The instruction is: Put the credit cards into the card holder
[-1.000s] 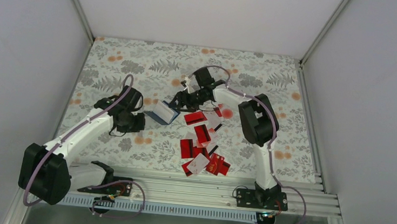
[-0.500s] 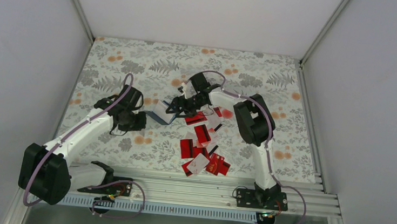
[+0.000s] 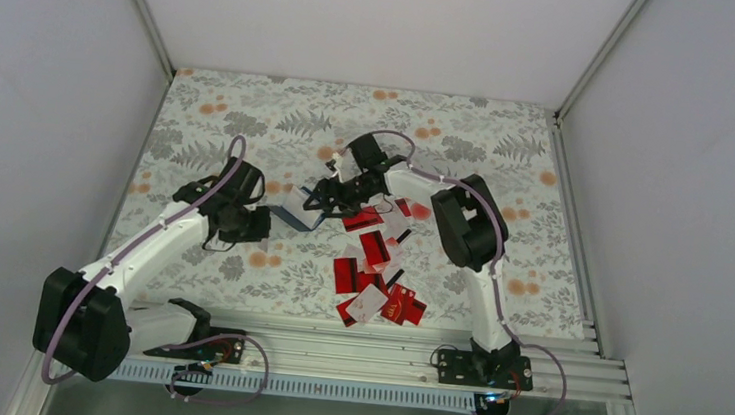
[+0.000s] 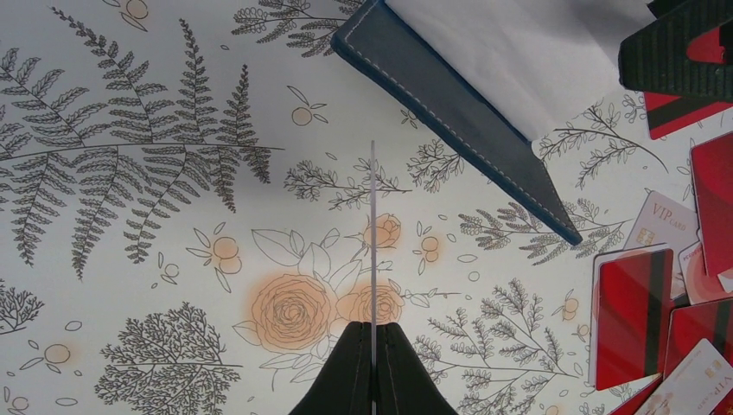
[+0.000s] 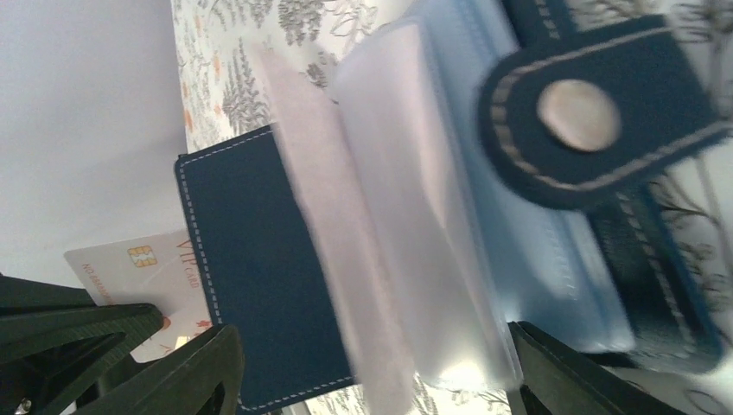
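Pinch: I am pressing my left gripper (image 4: pixel 372 333) shut on a white card (image 4: pixel 372 225), carrying it edge-on, probably so the thin side goes in first.
Spread: I am holding my right gripper (image 5: pixel 372 341) wide around the clear sleeves (image 5: pixel 415 216), likely fanning them to bare a pocket. Whether my pads are touching plastic, I cannot tell.
Holder: the card holder (image 5: pixel 251 259) is sitting open on the floral cloth (image 4: pixel 173 173) between my arms, showing a stitched navy cover, glossy floppy leaves and a round pale snap (image 5: pixel 577 114).
Pile: the credit cards (image 3: pixel 373 268) are lying just beside it, stiff, flat, mostly red.
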### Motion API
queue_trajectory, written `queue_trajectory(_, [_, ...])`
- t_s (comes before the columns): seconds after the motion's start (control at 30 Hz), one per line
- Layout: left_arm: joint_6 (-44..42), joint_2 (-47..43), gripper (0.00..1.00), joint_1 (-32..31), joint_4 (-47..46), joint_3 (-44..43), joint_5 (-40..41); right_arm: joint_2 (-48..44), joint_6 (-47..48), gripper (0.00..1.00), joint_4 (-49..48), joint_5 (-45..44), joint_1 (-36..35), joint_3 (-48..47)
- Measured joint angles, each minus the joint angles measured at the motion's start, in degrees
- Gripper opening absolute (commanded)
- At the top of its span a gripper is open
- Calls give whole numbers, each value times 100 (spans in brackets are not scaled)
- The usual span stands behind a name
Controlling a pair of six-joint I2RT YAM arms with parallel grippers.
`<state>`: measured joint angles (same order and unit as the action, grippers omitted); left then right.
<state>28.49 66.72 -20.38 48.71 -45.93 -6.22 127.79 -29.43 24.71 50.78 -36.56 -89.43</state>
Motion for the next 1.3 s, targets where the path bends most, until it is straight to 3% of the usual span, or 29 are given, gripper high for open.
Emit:
queue_trajectory(0.33, [7,-109,2,0,184,-140,181,0,122,75,11,197,-273,-212])
queue_trajectory(0.93, [264,-361,2,197,964,-1158,872,212,544,73,234,229,-918,-734])
queue_trajectory(1.13, [264,-315,2,516,625,-1150,527,448,603,73,293,142,-940,-719])
queue_trajectory(1.3, [304,-155,2,1047,-17,-977,-260,501,581,72,162,170,-942,-645])
